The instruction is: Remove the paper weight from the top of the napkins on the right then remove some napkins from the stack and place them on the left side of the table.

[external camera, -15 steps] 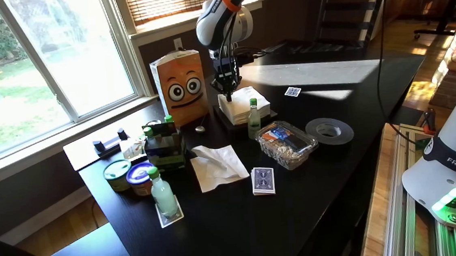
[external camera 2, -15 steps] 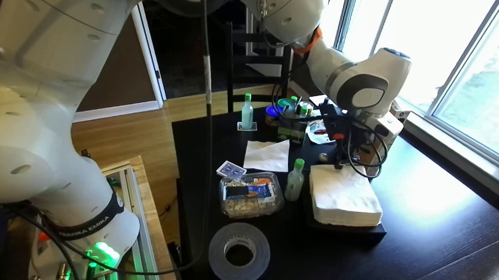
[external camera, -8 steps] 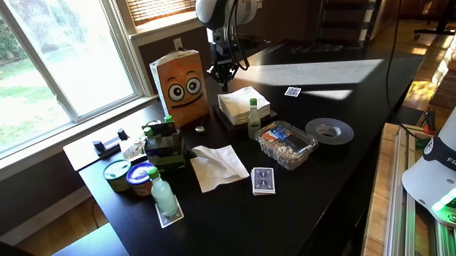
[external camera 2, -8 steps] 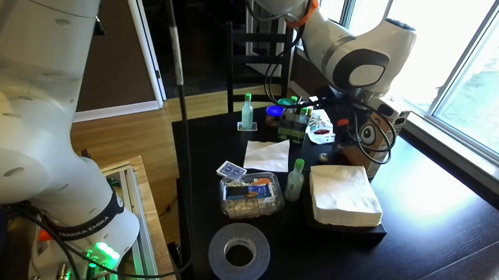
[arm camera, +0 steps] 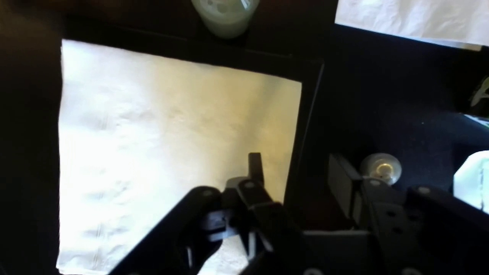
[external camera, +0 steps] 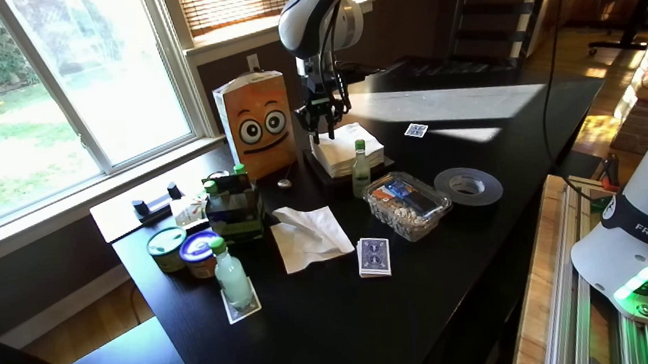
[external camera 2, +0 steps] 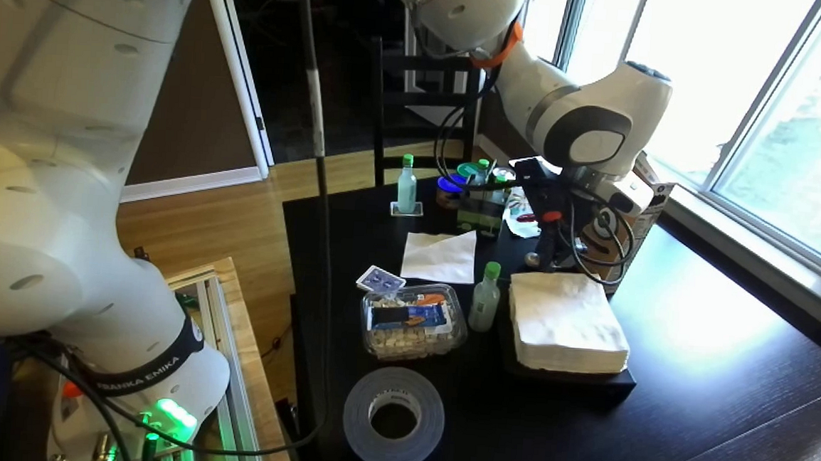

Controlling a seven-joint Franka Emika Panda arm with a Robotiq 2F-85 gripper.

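The stack of square white napkins (external camera: pixel 350 151) sits on a black base, and it also shows in an exterior view (external camera 2: pixel 569 318) and the wrist view (arm camera: pixel 172 126). Nothing lies on top. My gripper (external camera: pixel 324 136) is open and empty at the stack's edge near the face box. In the wrist view (arm camera: pixel 298 168) one finger is over the napkins and the other beyond the base's edge. A white napkin (external camera: pixel 312 238) lies on the black table (external camera: pixel 312 327). No dark greenish paper weight shows. A small shiny round object (arm camera: pixel 381 168) lies beside the stack; I cannot tell if it is the paper weight.
A face box (external camera: pixel 259 126) stands close behind the gripper. A green-capped bottle (external camera: pixel 360 170) stands against the base's side. Nearby are a clear plastic tray (external camera: pixel 407 204), a tape roll (external camera: pixel 468 187), cards (external camera: pixel 374 256), a bottle carrier (external camera: pixel 234 212) and another bottle (external camera: pixel 232 279).
My gripper rose off the stack's edge, then came partway down again, turned, with both fingers showing apart. The napkins and the other objects have not moved.
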